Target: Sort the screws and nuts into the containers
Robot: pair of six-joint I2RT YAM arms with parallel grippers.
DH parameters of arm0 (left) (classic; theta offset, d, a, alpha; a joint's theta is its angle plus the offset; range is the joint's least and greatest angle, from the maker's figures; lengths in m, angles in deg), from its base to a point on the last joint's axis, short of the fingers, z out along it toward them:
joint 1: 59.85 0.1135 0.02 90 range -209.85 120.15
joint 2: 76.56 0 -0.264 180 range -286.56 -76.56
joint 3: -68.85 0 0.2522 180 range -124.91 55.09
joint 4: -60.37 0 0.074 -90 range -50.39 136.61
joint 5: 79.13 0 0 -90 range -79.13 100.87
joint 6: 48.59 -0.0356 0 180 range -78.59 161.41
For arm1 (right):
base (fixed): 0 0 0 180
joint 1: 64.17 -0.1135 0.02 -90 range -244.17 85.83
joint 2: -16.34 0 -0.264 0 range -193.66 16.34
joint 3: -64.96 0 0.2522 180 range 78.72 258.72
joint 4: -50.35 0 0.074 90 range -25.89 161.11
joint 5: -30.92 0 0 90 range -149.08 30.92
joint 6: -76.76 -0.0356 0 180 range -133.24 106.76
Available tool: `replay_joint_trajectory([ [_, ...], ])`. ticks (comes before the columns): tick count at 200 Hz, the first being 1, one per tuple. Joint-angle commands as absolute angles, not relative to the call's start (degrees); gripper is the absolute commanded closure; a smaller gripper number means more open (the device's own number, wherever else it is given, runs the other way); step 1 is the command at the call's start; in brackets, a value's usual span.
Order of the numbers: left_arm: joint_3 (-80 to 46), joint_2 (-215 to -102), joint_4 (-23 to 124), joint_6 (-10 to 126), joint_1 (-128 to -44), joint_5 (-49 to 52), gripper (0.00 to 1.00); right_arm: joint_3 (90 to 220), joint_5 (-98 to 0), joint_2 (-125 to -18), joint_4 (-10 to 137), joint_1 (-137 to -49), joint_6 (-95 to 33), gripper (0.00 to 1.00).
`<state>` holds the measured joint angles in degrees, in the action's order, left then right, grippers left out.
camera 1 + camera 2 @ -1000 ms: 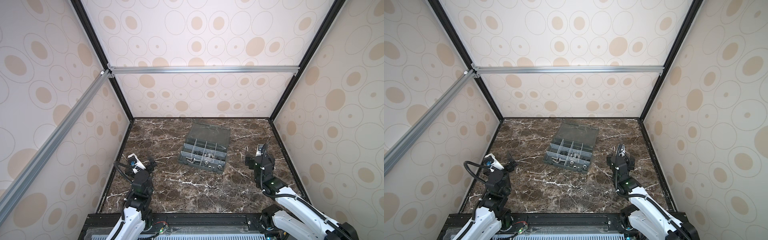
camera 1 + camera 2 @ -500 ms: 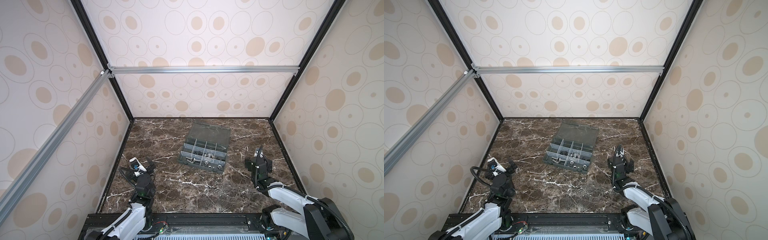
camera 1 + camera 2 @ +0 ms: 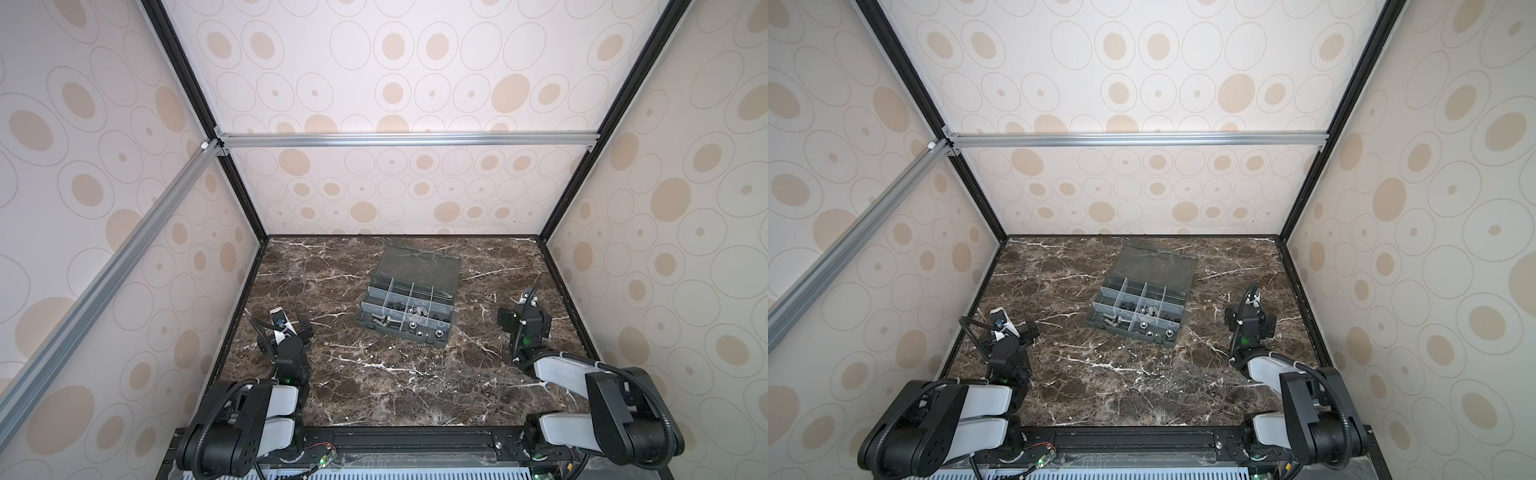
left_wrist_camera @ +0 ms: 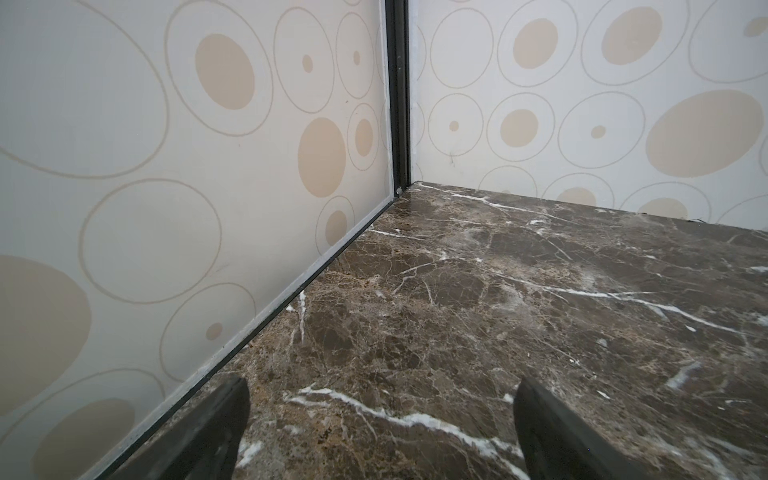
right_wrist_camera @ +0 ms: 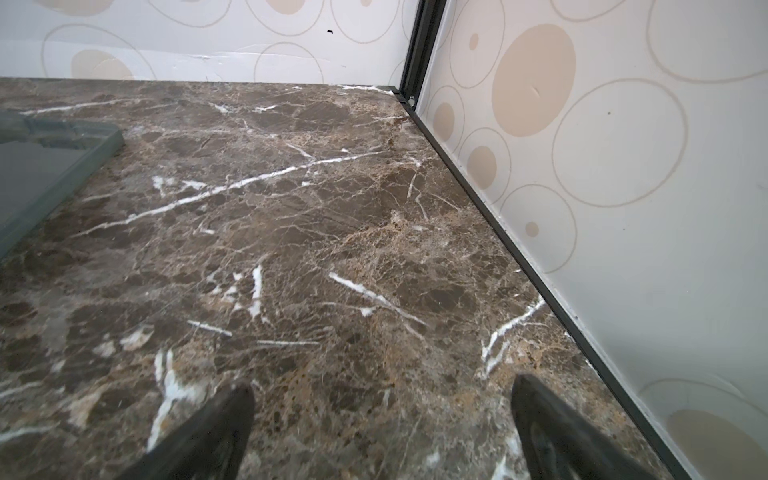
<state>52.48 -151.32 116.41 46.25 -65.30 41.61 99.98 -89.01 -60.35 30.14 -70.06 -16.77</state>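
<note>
Nearest, the left fingers [image 4: 220, 419] and the right fingers [image 5: 224, 424] are spread wide with nothing between them. Each pair hangs low over bare table [image 3: 374, 382], one to either side and well apart from the box.

The containers [image 3: 409, 301] are the cells of one smoky-grey organizer at mid-table, parted by pale dividers. In its near row, longer grey pieces that look like the screws [image 3: 382, 321] lie in the left cell, and the nuts [image 3: 436, 332], silver hexagons, lie in the cells to the right. The row behind holds small dark and silver bits, too small to name. The farthest cells look nearly empty. I see no loose parts on the table.

These pieces are probably hard, light and slick, and apt to roll or pop out of a pinch. A screw likely wants gripping across its shaft below the head, and a nut across two flats. The cell walls leave little room for the fingers.

Beyond the cells, the lid [image 3: 424, 266] lies open and flat.
</note>
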Motion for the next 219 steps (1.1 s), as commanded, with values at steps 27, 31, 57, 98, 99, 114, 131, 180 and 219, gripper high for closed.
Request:
replay_joint_trajectory([
  [27, 44.86, -154.34, 115.79, 43.23, -62.31, 29.59, 0.01, 102.72, -81.42, -69.78, 18.3, -68.28, -17.02, 0.0],
  [31, 44.55, -154.32, 114.97, 43.32, -62.24, 29.43, 0.01, 104.54, -80.21, -68.27, 25.12, -68.26, -17.88, 0.0],
  [57, 43.95, -154.65, 113.96, 43.2, -61.91, 27.15, 0.01, 103.63, -77.27, -68.88, 22.52, -68.14, -16.93, 0.01],
  [98, 44.28, -154.54, 114.74, 42.99, -61.74, 25.91, 0.01, 100.9, -75.88, -71.15, 15.45, -68.1, -16.34, 0.0],
  [99, 44.28, -154.57, 114.73, 42.99, -61.72, 25.91, 0.01, 100.75, -76.01, -71.39, 14.78, -68.07, -16.11, 0.0],
  [114, 44.01, -154.86, 114.64, 42.95, -61.69, 25.23, 0.01, 100.09, -76.22, -72.89, 11.27, -68.21, -15.35, 0.0],
  [131, 45.49, -155.63, 118.57, 45.1, -61.6, 25.41, 0.01, 101.92, -75.86, -71.77, 16.55, -68.21, -15.7, 0.0],
  [180, 48.16, -165.72, 133.73, 43.32, -61.52, 19.46, 0.01, 101.85, -75.91, -72.21, 16.0, -68.3, -15.51, 0.0],
  [219, 42.35, -166.64, 123.76, 43.6, -61.87, 21.95, 0.01, 101.9, -75.8, -71.86, 16.63, -68.23, -15.6, 0.0],
])
